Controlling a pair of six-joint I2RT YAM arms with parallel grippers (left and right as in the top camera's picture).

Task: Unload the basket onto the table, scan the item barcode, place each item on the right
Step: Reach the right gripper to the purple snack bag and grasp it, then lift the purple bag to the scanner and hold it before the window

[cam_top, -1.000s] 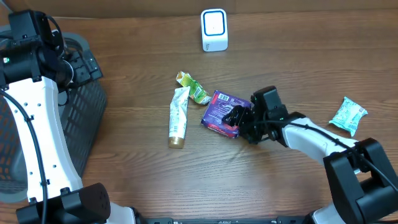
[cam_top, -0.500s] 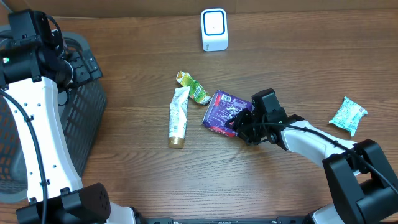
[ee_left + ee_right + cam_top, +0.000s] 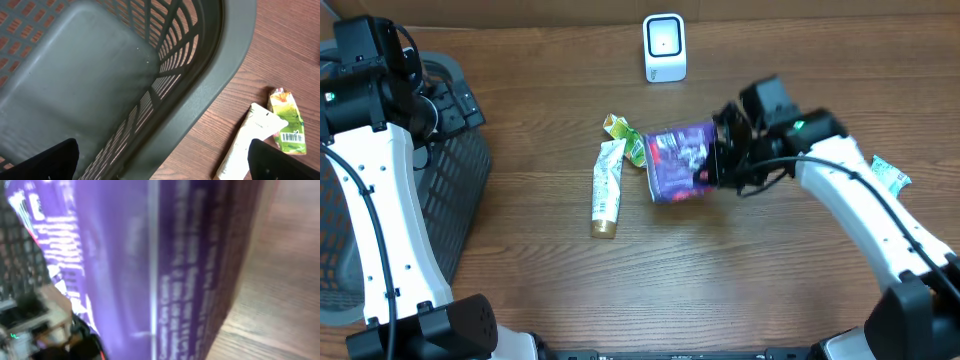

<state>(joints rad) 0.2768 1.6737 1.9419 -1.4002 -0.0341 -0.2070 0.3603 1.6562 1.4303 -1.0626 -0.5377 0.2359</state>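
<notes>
While it hangs over the middle of the table (image 3: 720,290), right gripper (image 3: 720,160): jaws pinched tight on the right edge of the purple packet (image 3: 677,160).
Purple packet: held in that grip with its printed face turned up toward the overhead camera, just right of the green wrapper (image 3: 632,142) and the tube (image 3: 607,188); whether its lower edge touches the wood I cannot tell.
Right wrist view: the packet (image 3: 150,255) fills nearly the whole frame, blurred, with a strip of wood at the right.
White scanner (image 3: 665,47): upright at the far edge of the table, well apart from the packet.
Left gripper (image 3: 455,105): spread wide, holding nothing, over the rim of the dark basket (image 3: 450,190).
Left wrist view: the two fingertips (image 3: 50,160) sit at the bottom corners, the basket (image 3: 215,65) below them, and the tube (image 3: 250,140) and green wrapper (image 3: 287,120) lie beside it, a barcode showing on the wrapper.
Pale green packet (image 3: 890,178): on the table at the right, partly hidden behind the right arm.
</notes>
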